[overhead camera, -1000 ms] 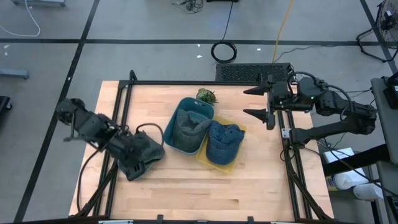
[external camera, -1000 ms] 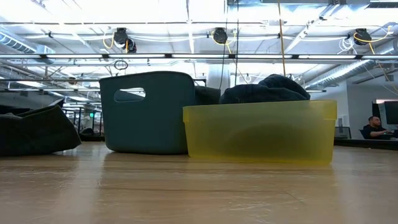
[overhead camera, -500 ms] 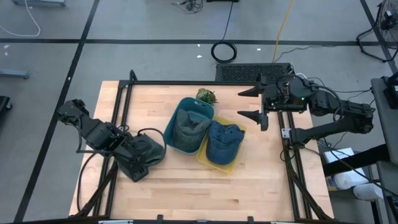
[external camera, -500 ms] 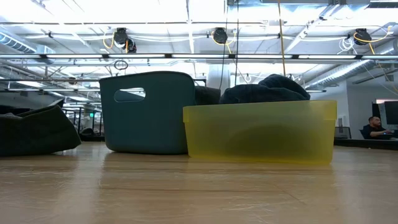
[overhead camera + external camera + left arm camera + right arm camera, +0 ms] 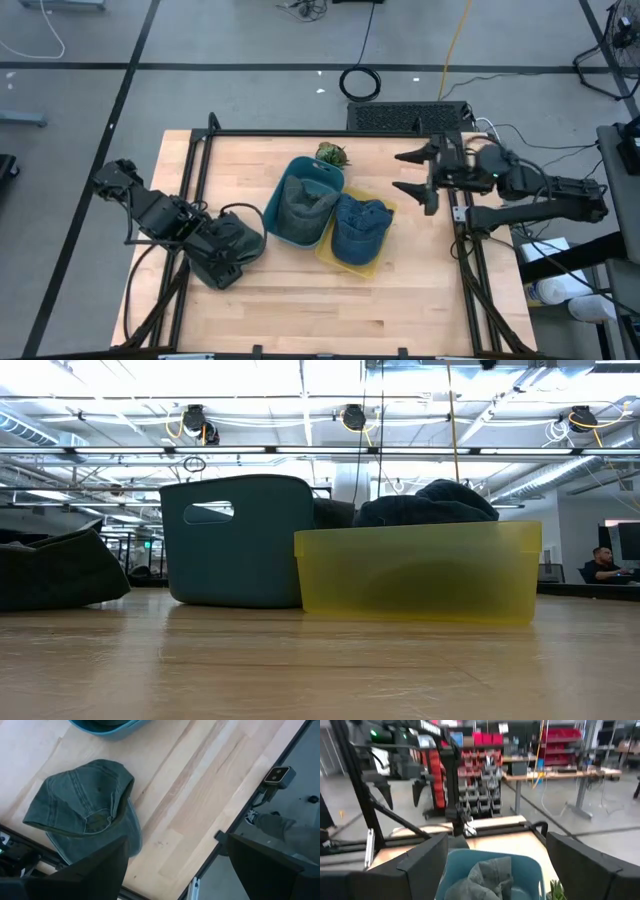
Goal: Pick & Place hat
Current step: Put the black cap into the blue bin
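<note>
Approach step: your left hand [image 5: 172, 865] hovers spread above the green hat [image 5: 85, 810] on the table [image 5: 200, 795]; drop and clamp next. Right hand [image 5: 412, 172], also spread, waits.

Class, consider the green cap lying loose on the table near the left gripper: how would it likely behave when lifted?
The green cap looks like soft, creased fabric, so it would probably sag. Its brim seems stiffer. It lies flat on the table, so it is unlikely to roll.

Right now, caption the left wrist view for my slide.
Open left gripper hovering above a green cap lying on the wooden table.
</note>
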